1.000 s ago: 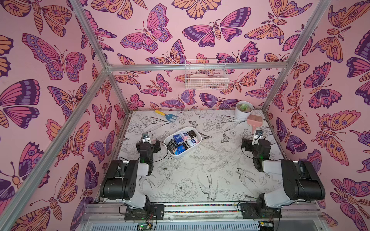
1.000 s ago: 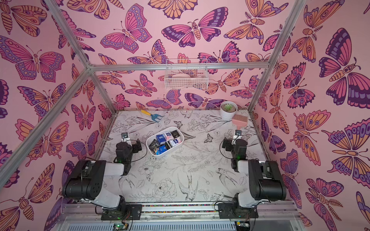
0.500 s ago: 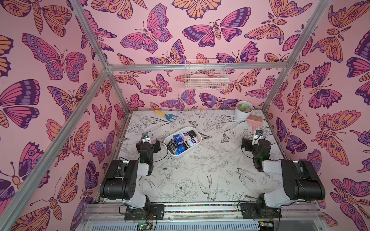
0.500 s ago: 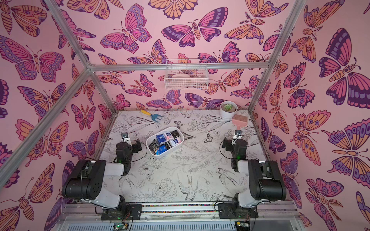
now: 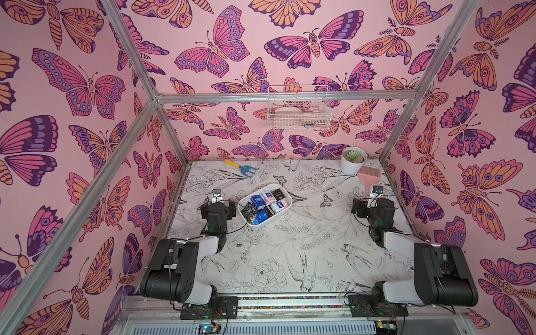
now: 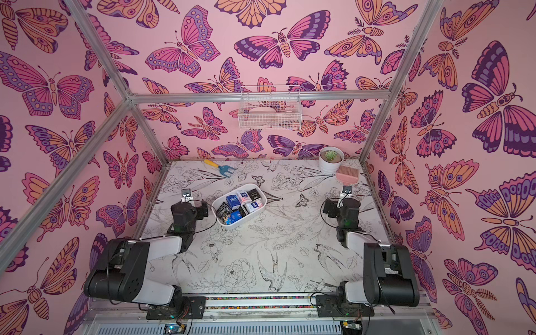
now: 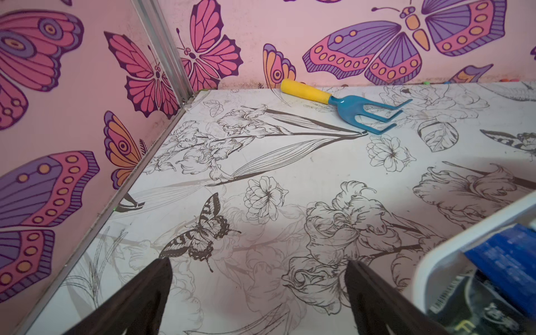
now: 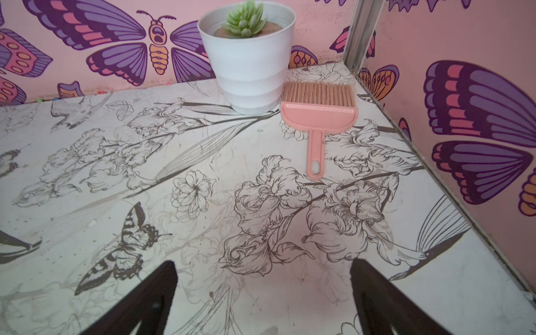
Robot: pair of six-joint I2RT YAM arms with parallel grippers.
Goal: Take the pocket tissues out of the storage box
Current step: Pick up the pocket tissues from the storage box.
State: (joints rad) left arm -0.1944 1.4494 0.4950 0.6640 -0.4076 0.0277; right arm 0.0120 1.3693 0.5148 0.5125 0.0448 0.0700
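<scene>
We see the storage box (image 5: 259, 228) lying askew on the counter (image 5: 290, 249), left of centre. The pocket tissues (image 5: 256, 200) are all inside it: blue, white and black packets, perhaps one pink, too crowded to count. The left gripper (image 7: 258, 262) sits just beside the box, jaws wide apart and empty. The right gripper (image 8: 262, 262), likewise spread and empty, is well apart from the box, facing a pink hand brush (image 8: 317, 116) and a potted succulent (image 8: 249, 72). A garden fork (image 7: 348, 106) lies near the back wall.

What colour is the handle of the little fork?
The fork handle is yellow; the left wrist view shows it best.
</scene>
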